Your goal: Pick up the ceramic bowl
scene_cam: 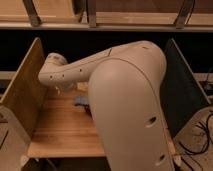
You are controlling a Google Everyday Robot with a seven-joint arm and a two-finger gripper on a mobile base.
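My cream-coloured arm [125, 100] fills the middle and right of the camera view. Its elbow [54, 70] reaches out to the left over the wooden table [60, 130]. The gripper is not in view; it lies somewhere behind or below the arm. The orange-red ceramic bowl is hidden or out of view. A pale shape [65, 88] shows just under the elbow; I cannot tell whether it is the plastic cup or part of the arm. A small blue-grey thing [82, 101] lies on the table at the arm's edge.
A wooden side panel [22, 90] stands along the table's left side and a dark panel [182, 95] along its right. A shelf rail [100, 22] runs across the back. Cables [200, 140] lie on the floor at the right.
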